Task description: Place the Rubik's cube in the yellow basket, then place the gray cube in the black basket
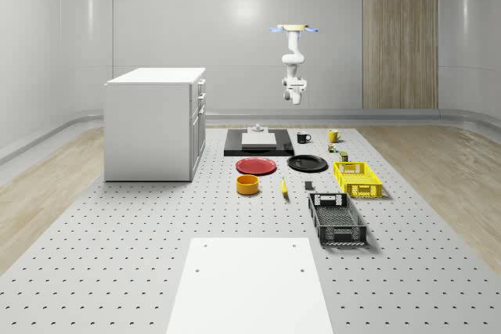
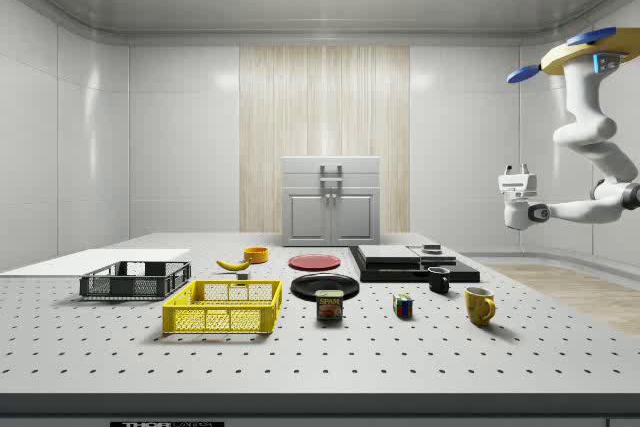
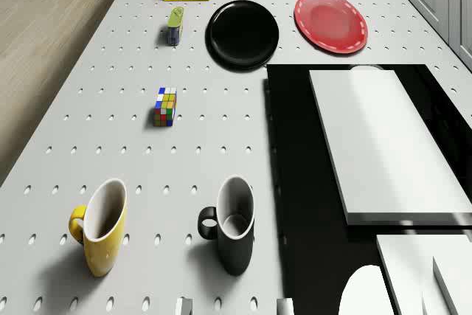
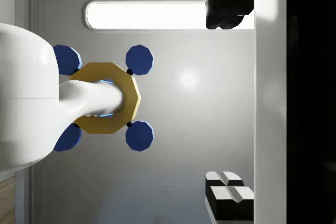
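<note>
Hovering high at the upper right of the side view, beyond the counter's (image 2: 300, 347) far end: drone (image 2: 585, 52), arm bent, tool (image 2: 516, 183) held in mid-air, empty; finger spread impossible to judge. Lying low at that view's left: black basket (image 2: 135, 280), then yellow basket (image 2: 222, 307). Sitting right of centre, near two mugs: Rubik's cube (image 2: 402, 306).

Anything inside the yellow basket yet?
The yellow basket looks empty through its mesh in the side view; the Rubik's cube sits on the table, apart. The basket's floor is partly hidden.
</note>
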Available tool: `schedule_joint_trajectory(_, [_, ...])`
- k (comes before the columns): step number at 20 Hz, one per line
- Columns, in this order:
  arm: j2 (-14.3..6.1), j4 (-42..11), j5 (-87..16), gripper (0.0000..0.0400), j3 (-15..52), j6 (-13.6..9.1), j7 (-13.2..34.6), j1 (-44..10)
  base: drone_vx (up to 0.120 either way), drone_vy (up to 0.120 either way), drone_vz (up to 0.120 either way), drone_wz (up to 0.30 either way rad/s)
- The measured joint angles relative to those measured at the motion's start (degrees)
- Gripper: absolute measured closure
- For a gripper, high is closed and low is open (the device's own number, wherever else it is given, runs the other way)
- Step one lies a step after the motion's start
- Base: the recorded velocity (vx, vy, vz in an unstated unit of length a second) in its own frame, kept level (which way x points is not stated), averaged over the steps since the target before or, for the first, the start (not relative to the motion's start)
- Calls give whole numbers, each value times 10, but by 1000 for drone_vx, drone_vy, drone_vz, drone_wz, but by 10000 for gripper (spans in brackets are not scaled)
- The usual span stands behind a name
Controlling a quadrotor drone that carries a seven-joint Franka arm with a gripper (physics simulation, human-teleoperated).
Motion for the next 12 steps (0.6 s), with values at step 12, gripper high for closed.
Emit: schedule_joint_trajectory(12, [37, 135, 1, 0, 1, -93, -1, -3, 0, 77, 0, 0])
